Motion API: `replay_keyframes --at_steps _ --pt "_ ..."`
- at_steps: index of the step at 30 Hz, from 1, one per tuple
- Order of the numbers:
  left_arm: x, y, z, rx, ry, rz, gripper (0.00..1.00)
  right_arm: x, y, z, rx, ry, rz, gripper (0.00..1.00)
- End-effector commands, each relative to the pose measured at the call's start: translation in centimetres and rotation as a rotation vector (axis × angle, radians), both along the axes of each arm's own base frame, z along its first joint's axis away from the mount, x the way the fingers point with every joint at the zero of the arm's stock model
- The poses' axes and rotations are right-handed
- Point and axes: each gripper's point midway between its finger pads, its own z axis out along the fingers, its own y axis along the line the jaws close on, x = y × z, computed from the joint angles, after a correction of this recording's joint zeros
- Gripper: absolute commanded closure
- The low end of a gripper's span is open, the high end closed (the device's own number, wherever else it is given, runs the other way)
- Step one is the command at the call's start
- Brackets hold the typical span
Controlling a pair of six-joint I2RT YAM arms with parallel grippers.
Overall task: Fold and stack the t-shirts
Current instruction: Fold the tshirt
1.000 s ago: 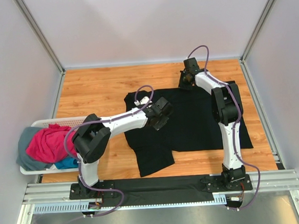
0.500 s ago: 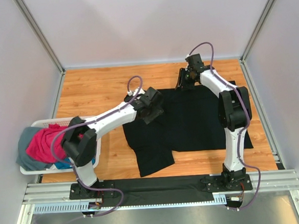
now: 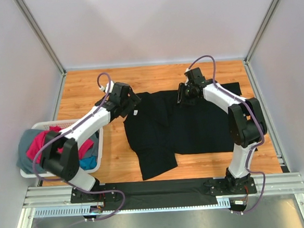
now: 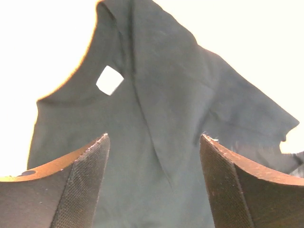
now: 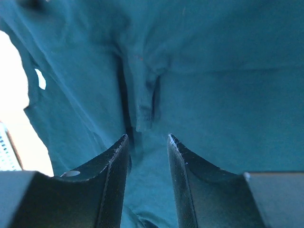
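A large black t-shirt (image 3: pixel 205 123) lies spread on the wooden table, with a raised crease (image 3: pixel 161 112) near its left part. My left gripper (image 3: pixel 130 106) hovers over the shirt's upper left corner, jaws wide open and empty, close to the white label (image 4: pixel 109 80). My right gripper (image 3: pixel 181 96) hangs over the shirt's top edge. Its jaws stand apart on either side of a bunched fold (image 5: pixel 142 111), gripping nothing. Pink (image 3: pixel 35 145), blue (image 3: pixel 87 163) and grey (image 3: pixel 22 144) t-shirts are heaped in the basket.
The white slotted basket (image 3: pixel 38 125) sits at the table's left edge, under my left arm. Bare wood (image 3: pixel 82 90) shows at the back left and along the front (image 3: pixel 207 162). Pale walls enclose three sides.
My left gripper opened, let go of the shirt and swung back to the upper left. The right gripper opened too and shifted slightly left. The shirt's upper left part now lies folded inward, creased.
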Motion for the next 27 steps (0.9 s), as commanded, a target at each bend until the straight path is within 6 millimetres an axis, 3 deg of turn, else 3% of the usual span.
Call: replay_keyframes --at_steps 1,5,15,19,27 --pt "2.2 -0.5 -2.3 -0.014 0.010 -0.063 0.19 0.3 1.6 -0.4 0.020 -0.012 -0.007 0.60" --pt "4.4 -0.5 -3.6 -0.014 -0.011 -0.066 0.22 0.0 2.4 -0.9 0.016 -0.006 0.008 0.60" --pt "9.7 0.5 -4.4 0.018 -0.084 -0.003 0.32 -0.7 2.5 -2.8 0.012 0.030 0.005 0.63" --pt "11.3 0.2 -5.0 0.006 -0.092 0.003 0.39 -0.3 2.7 -3.1 0.010 0.035 0.007 0.64" --pt "13.4 0.1 -6.8 0.016 -0.091 0.015 0.42 0.1 3.0 -3.0 0.022 0.031 0.009 0.65"
